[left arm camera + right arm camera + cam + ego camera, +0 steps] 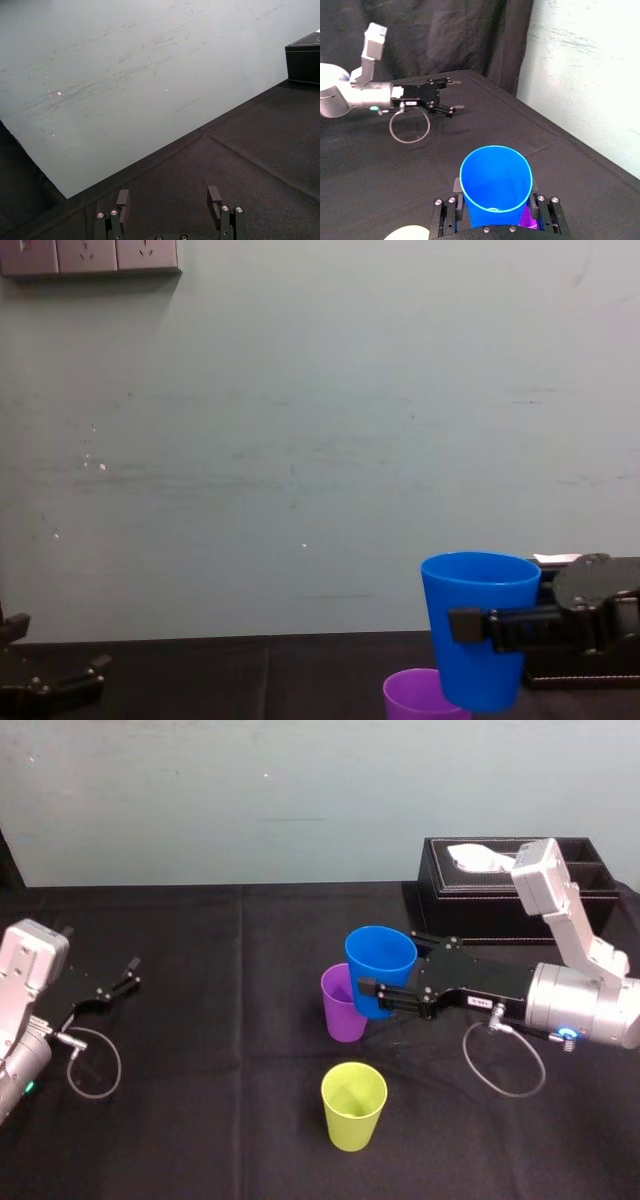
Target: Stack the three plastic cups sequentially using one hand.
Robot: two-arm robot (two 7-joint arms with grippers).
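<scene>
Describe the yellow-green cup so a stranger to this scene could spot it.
On the black-clothed table, look nearer the robot than the purple cup and the blue cup in the right gripper; the left gripper sits parked far left. The yellow-green cup stands alone, the only one of that colour.

Nothing in these views can be read. A small white label (478, 1002) sits on the black body of the right gripper (385, 970); it carries dark print too small to make out. A similar white label (408, 102) sits on the black body of the left gripper (457, 94), and its print cannot be made out either.
</scene>
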